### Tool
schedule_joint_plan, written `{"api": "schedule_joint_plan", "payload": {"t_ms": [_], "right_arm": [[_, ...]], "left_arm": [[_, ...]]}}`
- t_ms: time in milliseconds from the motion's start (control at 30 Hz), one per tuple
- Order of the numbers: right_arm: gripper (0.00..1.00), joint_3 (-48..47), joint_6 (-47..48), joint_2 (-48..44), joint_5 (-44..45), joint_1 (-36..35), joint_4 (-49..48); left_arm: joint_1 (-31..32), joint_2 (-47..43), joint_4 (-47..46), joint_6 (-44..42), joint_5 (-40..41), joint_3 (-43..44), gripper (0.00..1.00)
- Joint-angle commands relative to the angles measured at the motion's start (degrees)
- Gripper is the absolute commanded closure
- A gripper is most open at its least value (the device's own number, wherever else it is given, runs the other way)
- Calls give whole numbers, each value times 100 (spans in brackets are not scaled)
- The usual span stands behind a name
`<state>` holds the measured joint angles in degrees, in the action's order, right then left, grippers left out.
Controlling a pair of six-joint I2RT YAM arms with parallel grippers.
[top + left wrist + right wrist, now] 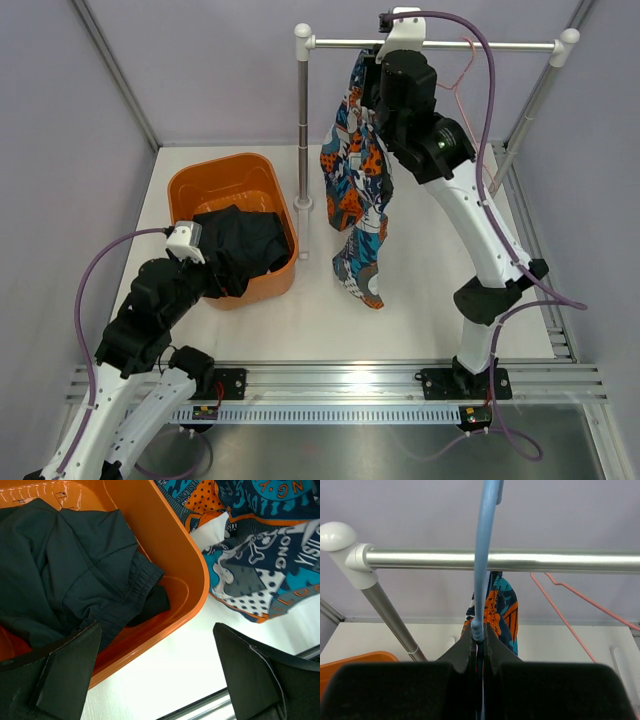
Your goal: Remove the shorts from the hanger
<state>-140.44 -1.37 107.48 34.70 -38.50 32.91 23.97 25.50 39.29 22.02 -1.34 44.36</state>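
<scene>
The patterned blue-and-orange shorts [355, 190] hang from a light blue hanger [482, 555] whose hook is lifted off the metal rail [430, 44]. My right gripper [479, 635] is shut on the hanger's neck just below the rail, with the shorts' waistband [500, 605] right behind the fingers. In the top view that gripper [378, 62] is up at the rail above the shorts. My left gripper [156, 627] stands open with nothing in it, over the near edge of the orange bin. The shorts' lower part [260, 555] rests on the table beside the bin.
An orange bin [200, 185] at the left holds dark clothing [245, 240]. An empty pink wire hanger [462, 75] hangs on the rail to the right of my right arm. The rail's left post [302, 130] stands between the bin and the shorts.
</scene>
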Motion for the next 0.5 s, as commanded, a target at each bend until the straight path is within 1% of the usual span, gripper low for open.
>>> {"api": "schedule_joint_plan", "payload": {"t_ms": [0, 167, 200, 233, 267, 300, 333, 367, 400, 433, 467], "right_arm": [[100, 51, -127, -517, -139, 27, 251], [100, 613, -381, -1219, -428, 27, 1006], [100, 1058, -469, -1395, -516, 36, 1051], [100, 1332, -513, -1779, -717, 18, 1086], [100, 1579, -549, -1975, -806, 27, 1104], [100, 2086, -610, -2177, -911, 27, 1130], [100, 2352, -637, -2570, -1121, 18, 1200], [100, 2590, -654, -2774, -1254, 27, 1209], [100, 3131, -689, -2985, -1420, 27, 1183], [100, 3389, -707, -3396, -1639, 18, 1131], [100, 3601, -733, -3566, -1737, 18, 1113]], "left_arm": [[29, -1, -281, -31, -68, -41, 1], [29, -27, -334, -75, -278, -50, 1], [29, -36, -351, -84, -313, -59, 1], [29, -45, -386, -93, -357, -59, 1], [29, -53, -413, -110, -471, -59, 1], [29, -27, -431, -119, -507, -50, 1], [29, 8, -448, -119, -516, -41, 2], [29, 69, -474, -110, -586, 11, 3], [29, 252, -518, -93, -621, 37, 4], [38, 376, -640, 3, -682, 81, 5], [47, 508, -720, 56, -822, 230, 5]]}}
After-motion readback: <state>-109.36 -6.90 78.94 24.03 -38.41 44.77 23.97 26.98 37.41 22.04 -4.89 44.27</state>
